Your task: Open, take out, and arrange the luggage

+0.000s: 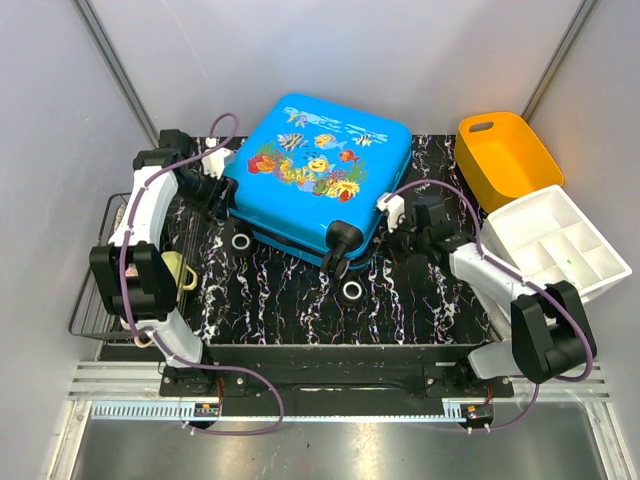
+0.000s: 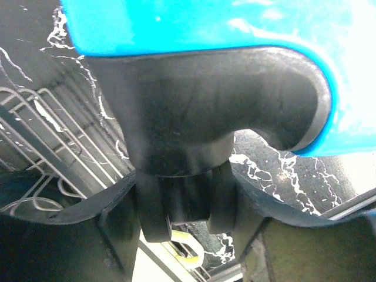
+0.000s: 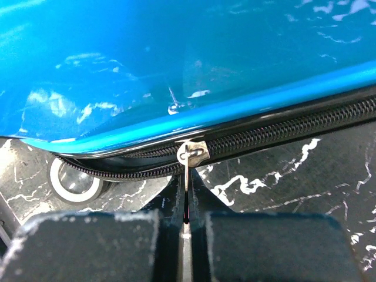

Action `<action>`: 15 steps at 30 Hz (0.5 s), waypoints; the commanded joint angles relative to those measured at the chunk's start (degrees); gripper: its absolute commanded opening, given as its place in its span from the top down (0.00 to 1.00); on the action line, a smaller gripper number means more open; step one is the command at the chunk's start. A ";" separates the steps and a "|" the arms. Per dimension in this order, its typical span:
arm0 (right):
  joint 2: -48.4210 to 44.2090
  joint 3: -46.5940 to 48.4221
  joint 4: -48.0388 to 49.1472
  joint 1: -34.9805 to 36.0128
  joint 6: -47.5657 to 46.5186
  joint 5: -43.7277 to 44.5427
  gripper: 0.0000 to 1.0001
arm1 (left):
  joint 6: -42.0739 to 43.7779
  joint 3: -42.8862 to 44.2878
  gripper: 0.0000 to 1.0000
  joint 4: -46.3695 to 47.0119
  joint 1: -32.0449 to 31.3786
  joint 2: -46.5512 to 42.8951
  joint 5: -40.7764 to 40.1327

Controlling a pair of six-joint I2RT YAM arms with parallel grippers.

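Note:
The luggage [image 1: 318,170], a bright-blue fish-print suitcase, lies flat at the back middle of the table. My left gripper [image 1: 213,190] is at its left corner; in the left wrist view its jaws [image 2: 187,200] sit on either side of a black caster wheel [image 2: 182,194]. My right gripper [image 1: 405,222] is at the suitcase's right side. In the right wrist view it [image 3: 186,197] is shut on the thin metal pull of the zip slider [image 3: 192,153]. The black zip band [image 3: 294,126] is closed right of the slider and parted left of it.
An orange bin [image 1: 505,155] stands at the back right, a white compartment organiser [image 1: 555,240] beside it. A wire rack [image 1: 100,290] with a yellow item [image 1: 180,270] sits on the left. Two rings [image 1: 241,241] [image 1: 352,290] are on the suitcase's lower caster wheels, at its front edge.

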 commanded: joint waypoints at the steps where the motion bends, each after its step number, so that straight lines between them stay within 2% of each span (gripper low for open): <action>1: -1.15 -0.07 6.11 4.57 3.47 -3.07 1.00 | 2.09 7.29 0.49 6.41 0.78 5.32 1.85; 6: -1.85 -1.57 11.21 11.77 7.43 0.01 1.00 | 1.56 13.62 0.52 11.33 0.78 9.29 4.23; 7: -1.77 -1.49 11.57 12.22 10.14 1.32 1.00 | 0.78 14.59 0.48 12.03 0.78 9.90 4.31; 8: -1.59 -1.22 11.92 12.40 11.82 2.12 1.00 | 0.16 17.90 0.32 11.52 0.78 11.13 4.84; 11: -2.03 -0.60 10.61 12.32 14.38 9.05 1.00 | 0.15 22.84 0.13 6.53 0.87 9.92 8.08; 14: -2.91 -0.78 10.52 12.23 14.12 13.81 1.00 | 0.59 19.37 0.07 4.31 0.78 4.22 12.30; 15: -3.17 -0.78 10.60 12.23 14.21 14.16 1.00 | 0.68 17.17 0.04 4.13 0.86 -0.85 13.36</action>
